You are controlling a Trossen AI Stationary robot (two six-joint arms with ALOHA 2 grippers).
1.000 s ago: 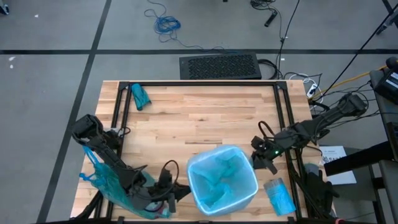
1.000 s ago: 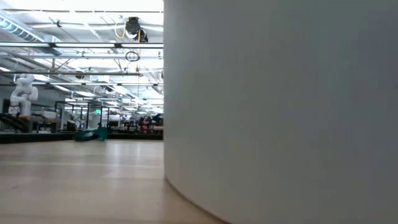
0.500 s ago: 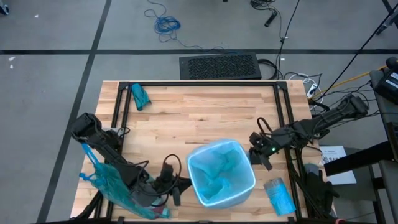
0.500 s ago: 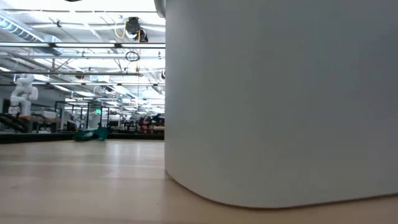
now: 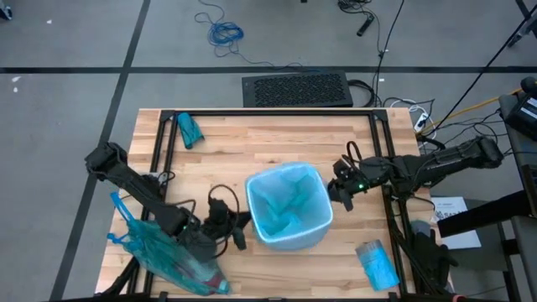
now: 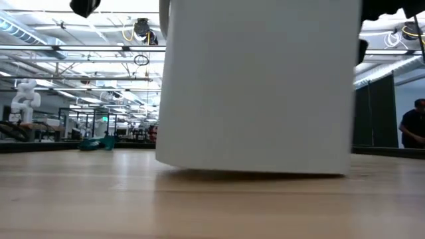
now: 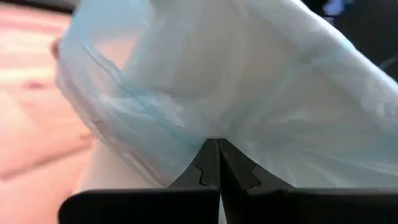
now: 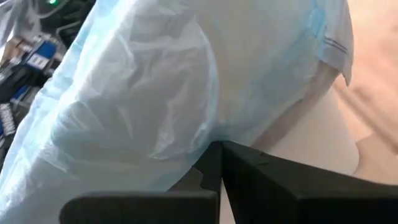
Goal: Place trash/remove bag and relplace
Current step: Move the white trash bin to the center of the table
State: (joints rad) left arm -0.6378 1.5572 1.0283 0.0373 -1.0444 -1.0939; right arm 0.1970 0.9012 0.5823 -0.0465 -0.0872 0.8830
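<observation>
Left gripper: pressed together, pinching bag liner at bin's left rim, lower centre.
Right gripper: likewise clamped on liner, right rim.
Bin: white, centre-low of table.
Full blue bag: lower left.

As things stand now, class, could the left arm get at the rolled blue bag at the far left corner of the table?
Probably not right away: the left gripper is shut on the bin liner, beside the bin. The rolled bag lies unobstructed, though.

White bin blocks mid-table; far boards open.
</observation>
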